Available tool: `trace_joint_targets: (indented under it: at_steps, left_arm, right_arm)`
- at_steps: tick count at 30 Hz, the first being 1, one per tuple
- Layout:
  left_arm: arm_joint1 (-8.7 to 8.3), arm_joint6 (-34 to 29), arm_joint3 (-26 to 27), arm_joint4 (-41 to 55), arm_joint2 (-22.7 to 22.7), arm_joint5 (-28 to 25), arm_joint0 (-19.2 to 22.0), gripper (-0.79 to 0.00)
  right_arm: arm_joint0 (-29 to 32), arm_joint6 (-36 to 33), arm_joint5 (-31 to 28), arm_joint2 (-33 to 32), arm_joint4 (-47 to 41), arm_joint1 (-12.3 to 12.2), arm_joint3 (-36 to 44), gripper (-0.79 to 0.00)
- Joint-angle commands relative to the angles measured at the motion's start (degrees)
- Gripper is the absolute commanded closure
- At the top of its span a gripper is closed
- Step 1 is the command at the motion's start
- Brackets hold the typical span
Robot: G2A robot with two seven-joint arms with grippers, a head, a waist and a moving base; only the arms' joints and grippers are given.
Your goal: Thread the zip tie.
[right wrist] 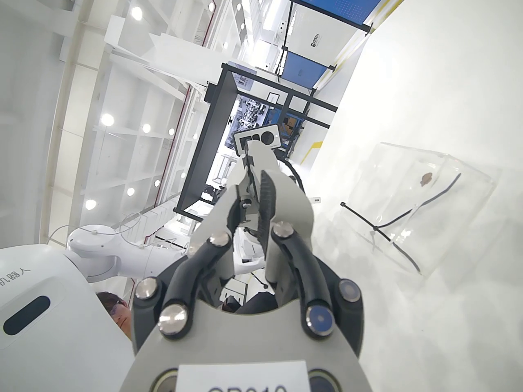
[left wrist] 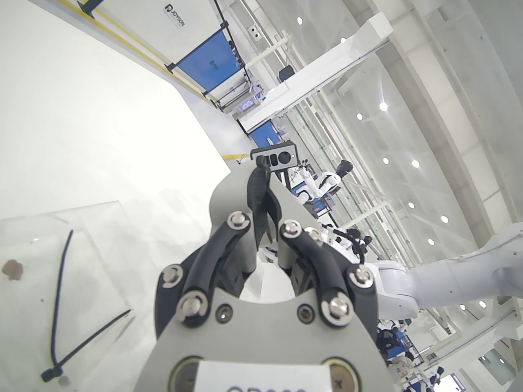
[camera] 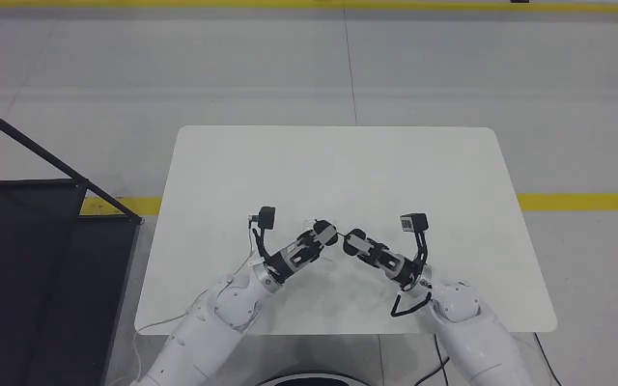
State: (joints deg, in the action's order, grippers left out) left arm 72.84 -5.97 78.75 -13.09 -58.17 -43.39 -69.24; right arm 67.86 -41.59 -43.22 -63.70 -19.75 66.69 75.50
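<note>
A black zip tie [left wrist: 57,308] lies bent into a V on a clear plastic plate [left wrist: 98,218], its head at the bend. It also appears in the right wrist view, zip tie [right wrist: 408,214] on the plate [right wrist: 478,189]. My left gripper [left wrist: 261,175] is shut on another black zip tie and is raised off the table, apart from the tie on the plate. My right gripper [right wrist: 250,157] is slightly open and holds nothing. From above, the left gripper [camera: 322,234] and right gripper [camera: 353,241] point at each other, tips almost touching, over the table's front middle.
The white table [camera: 328,164] stretches bare behind and beside both grippers. A small brown mark [left wrist: 12,269] sits on the clear plate near the tie. A dark frame [camera: 39,241] stands off the table's left edge.
</note>
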Motion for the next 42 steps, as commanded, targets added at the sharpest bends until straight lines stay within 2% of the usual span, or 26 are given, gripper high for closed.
trace_joint_targets:
  at_steps: [1,4,9,14,19,33,38,42]
  left_arm:
    - [-0.35,-0.1,1.0,-0.8,-1.6,0.0,-0.6,0.000]
    - [-1.05,-0.4,3.2,-1.7,-4.6,0.0,-2.2,0.000]
    - [-2.57,-2.3,7.7,-2.3,-11.3,0.6,-6.1,0.000]
    - [-4.01,-5.5,11.8,0.2,-18.0,0.3,-10.2,0.000]
    - [-5.02,-8.5,14.4,2.0,-22.8,1.0,-13.6,0.000]
    - [-5.04,-9.2,15.0,2.5,-22.5,1.5,-13.7,0.000]
    - [-5.19,-8.8,16.2,2.3,-23.9,2.9,-13.1,0.000]
    - [-5.73,-11.6,17.4,5.5,-26.4,2.8,-13.2,0.000]
  right_arm:
    - [0.3,0.6,0.1,-0.5,2.0,-0.1,1.0,-0.693]
    - [0.9,2.2,0.8,-1.5,7.0,-0.4,3.6,-0.705]
    - [3.2,8.4,4.4,-2.6,21.2,-0.6,11.2,-0.785]
    - [6.2,13.8,7.7,-2.6,34.8,-0.7,18.4,-0.785]
    - [7.1,15.7,8.2,-2.9,36.8,-0.7,19.8,-0.785]
    - [7.1,15.7,8.2,-2.9,36.8,-0.7,19.8,-0.785]
    - [8.8,18.5,18.0,-2.5,47.2,-0.7,26.2,-0.785]
    - [9.7,18.6,26.5,-0.8,56.0,-0.5,31.9,-0.785]
